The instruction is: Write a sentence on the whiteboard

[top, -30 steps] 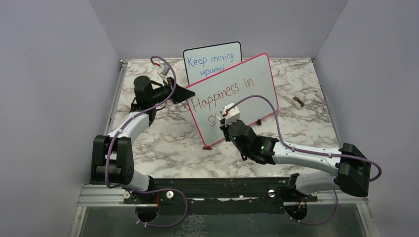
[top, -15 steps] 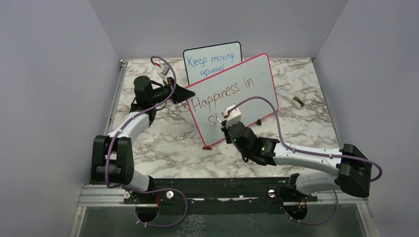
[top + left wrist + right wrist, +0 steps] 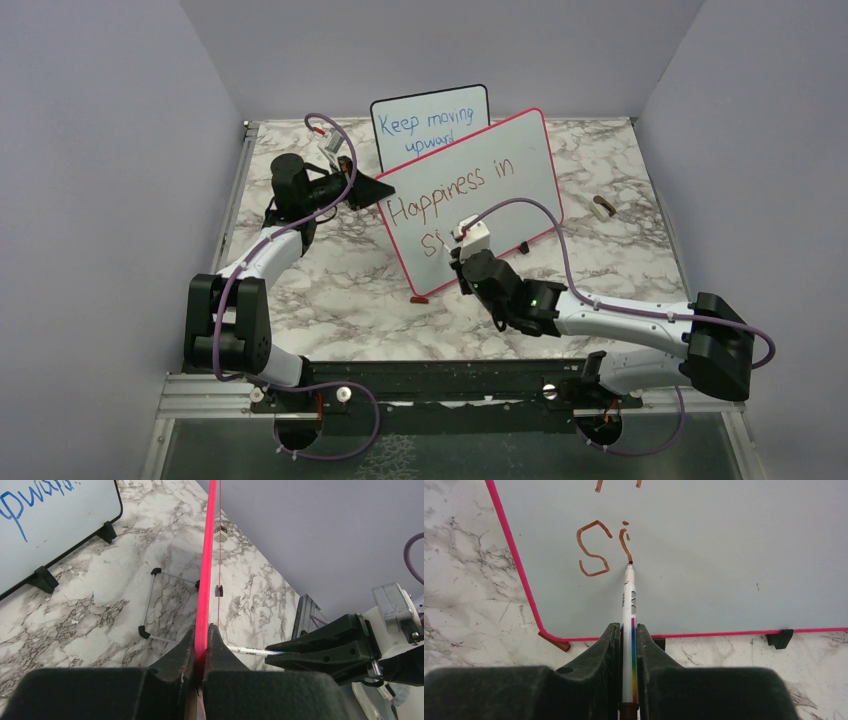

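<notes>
The whiteboard (image 3: 520,200), pink-framed, stands tilted on the marble table. On it is the sentence (image 3: 450,190), brownish-red, reading "Happiness in" with "Si" (image 3: 594,550) below. My left gripper (image 3: 201,632) is shut on the board's left frame edge (image 3: 206,570). My right gripper (image 3: 627,630) is shut on a white marker (image 3: 629,600) with a rainbow stripe. The marker's tip touches the board at the foot of the "i". From above, the right gripper (image 3: 455,250) sits in front of the board's lower left part and hides some of the surface.
A smaller black-framed board (image 3: 430,125) with blue writing stands behind the whiteboard. A brown cap (image 3: 555,642) lies under the board's lower left corner, and a black foot (image 3: 780,638) shows further right. A small object (image 3: 601,208) lies at the table's right. Grey walls enclose the table.
The right gripper has shifted slightly right and down along the board, and an "i" now stands after the "S". The left gripper has not moved.
</notes>
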Robot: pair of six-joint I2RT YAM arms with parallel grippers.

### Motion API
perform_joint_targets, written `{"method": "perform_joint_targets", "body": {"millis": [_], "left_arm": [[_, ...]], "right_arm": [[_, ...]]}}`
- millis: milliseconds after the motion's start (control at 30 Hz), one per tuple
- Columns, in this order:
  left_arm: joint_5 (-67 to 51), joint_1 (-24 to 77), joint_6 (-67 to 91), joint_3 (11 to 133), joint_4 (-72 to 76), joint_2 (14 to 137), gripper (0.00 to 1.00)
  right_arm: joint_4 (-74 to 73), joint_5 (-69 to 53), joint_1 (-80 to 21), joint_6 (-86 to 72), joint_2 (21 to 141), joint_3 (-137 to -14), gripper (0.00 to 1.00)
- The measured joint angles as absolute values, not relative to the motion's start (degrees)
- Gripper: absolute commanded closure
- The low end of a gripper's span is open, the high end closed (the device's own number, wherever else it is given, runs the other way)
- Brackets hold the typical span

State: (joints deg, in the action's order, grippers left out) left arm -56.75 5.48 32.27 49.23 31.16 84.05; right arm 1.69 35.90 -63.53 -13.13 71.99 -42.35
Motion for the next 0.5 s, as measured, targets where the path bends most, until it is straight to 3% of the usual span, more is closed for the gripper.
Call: {"method": "perform_joint_targets", "body": {"millis": [500], "left_arm": [[-56.8, 5.5, 32.1, 49.3, 31.1, 84.1, 1.00]], "right_arm": [[-0.3, 35.2, -63.5, -13.2, 71.7, -42.3, 0.99]]}}
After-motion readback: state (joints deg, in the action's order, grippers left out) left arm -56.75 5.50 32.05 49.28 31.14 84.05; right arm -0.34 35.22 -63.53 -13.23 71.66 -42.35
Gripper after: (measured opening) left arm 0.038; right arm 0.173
